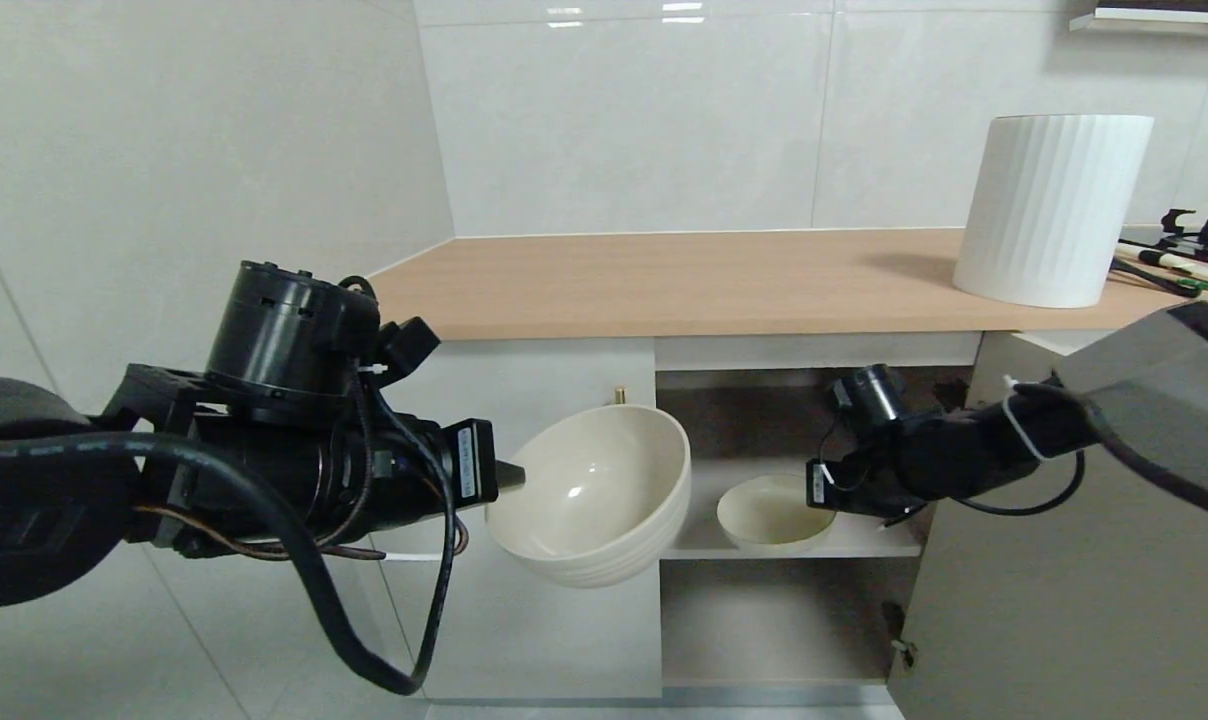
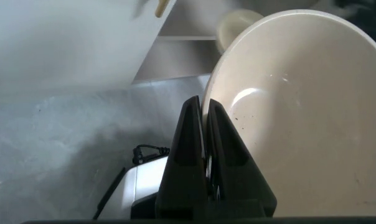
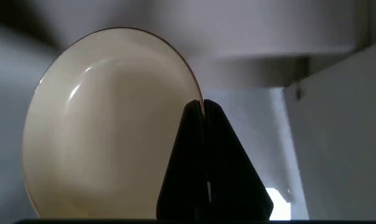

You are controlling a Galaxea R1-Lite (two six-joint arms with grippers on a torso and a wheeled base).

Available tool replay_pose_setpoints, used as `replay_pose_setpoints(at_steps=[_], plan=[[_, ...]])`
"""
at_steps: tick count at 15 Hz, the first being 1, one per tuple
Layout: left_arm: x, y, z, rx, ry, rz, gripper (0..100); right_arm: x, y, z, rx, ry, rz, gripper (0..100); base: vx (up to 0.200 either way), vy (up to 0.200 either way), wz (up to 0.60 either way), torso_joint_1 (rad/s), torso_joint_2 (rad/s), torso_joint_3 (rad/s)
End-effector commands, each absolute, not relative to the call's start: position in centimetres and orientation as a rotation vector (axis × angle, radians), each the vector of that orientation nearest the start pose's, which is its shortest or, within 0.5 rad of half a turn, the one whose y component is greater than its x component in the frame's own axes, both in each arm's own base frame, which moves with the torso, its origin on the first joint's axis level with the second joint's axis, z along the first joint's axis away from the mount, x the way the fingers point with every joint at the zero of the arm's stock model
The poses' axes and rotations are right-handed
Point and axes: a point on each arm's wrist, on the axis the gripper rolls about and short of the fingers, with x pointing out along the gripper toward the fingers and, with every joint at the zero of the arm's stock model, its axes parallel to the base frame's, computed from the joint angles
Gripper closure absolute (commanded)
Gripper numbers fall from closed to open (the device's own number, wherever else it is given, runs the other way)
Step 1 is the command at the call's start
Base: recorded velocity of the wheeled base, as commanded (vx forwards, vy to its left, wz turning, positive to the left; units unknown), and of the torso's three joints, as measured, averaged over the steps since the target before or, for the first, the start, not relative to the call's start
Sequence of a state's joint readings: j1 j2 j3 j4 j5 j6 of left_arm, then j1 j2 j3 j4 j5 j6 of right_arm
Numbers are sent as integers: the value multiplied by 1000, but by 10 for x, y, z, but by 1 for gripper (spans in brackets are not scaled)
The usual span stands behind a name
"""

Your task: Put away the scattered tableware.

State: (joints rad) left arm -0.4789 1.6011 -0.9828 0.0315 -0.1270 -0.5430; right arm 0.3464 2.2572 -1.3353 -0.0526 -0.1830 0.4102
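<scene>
Left gripper (image 1: 512, 475) (image 2: 205, 106): clenched on the rim of the big bowl, held out in front of the cabinet's closed door (image 1: 564, 640).
Big bowl (image 1: 594, 490) (image 2: 300, 112): cream, tilted, its hollow facing the left gripper; it hangs in the air just right of that gripper's fingertips, one finger inside the rim and one outside.
Small bowl (image 1: 769, 512) (image 3: 107, 118): cream, in the air in front of the open cabinet, right of the big bowl and farther back; its rim is pinched by the right gripper.
Right gripper (image 1: 816, 498) (image 3: 202, 106): closed tight on the small bowl's near rim, reaching toward the cabinet from the right.
Shelf (image 1: 864, 545): white, just under the right gripper; the small bowl is held in the air in front of it.
Counter (image 1: 684, 280): wood, above both grippers.
Canister (image 1: 1049, 205): white, ribbed, upright on the counter, above and right of the right gripper.
Open door (image 1: 1064, 600): grey, below the right arm.
</scene>
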Motion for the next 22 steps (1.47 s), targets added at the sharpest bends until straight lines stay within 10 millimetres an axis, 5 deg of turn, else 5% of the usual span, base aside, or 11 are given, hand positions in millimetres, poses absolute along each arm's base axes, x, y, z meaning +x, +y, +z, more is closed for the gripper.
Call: replay_pose_setpoints(at_steps=[1,6,13,22], plan=[[246,-131,196,-390,797,-388,100,435,133,8,157,880,-103,100,0,0,0,0,0,0],[245,-133,194,-387,802,-392,100,453,129,-26,143,864,-218,100,0,0,0,0,0,0],[246,-135,190,-379,814,-393,100,474,125,-48,107,807,-321,100,0,0,0,0,0,0],[246,-136,190,-379,816,-394,100,489,121,-49,119,754,-355,100,0,0,0,0,0,0]])
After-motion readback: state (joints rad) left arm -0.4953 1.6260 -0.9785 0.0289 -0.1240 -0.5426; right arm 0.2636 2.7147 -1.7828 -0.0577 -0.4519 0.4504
